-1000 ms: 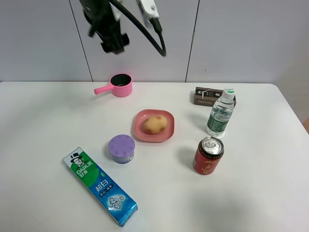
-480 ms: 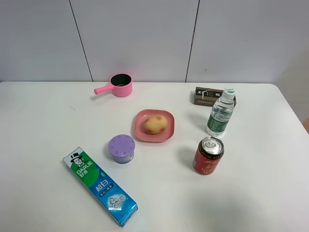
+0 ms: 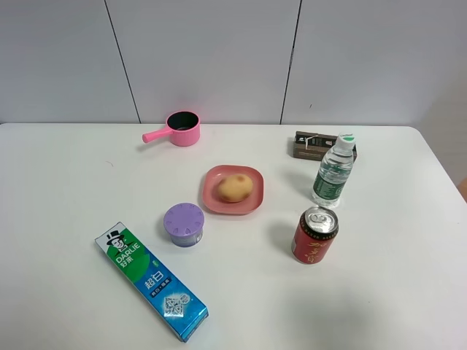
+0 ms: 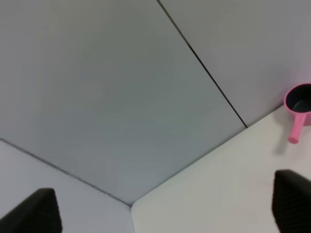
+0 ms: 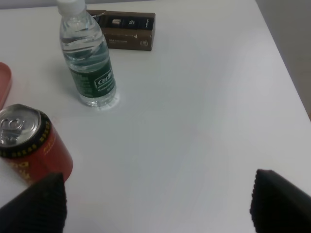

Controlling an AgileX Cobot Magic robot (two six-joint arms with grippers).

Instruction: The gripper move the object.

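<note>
White table (image 3: 66, 175): plate (image 3: 211, 191), can (image 3: 314, 235), bottle (image 3: 334, 171), toothpaste (image 3: 150, 281)

bright, even light; soft shadows

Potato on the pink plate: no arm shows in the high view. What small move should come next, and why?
Probably let the open left gripper finish drawing back and keep the right one still. The potato lies free on the pink plate, whose rim shows in the right wrist view, while the left gripper faces the wall.

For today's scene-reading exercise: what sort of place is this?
Likely a robot test bench: a white table before plain grey wall panels, holding unrelated goods such as toothpaste box, red can, potato.
</note>
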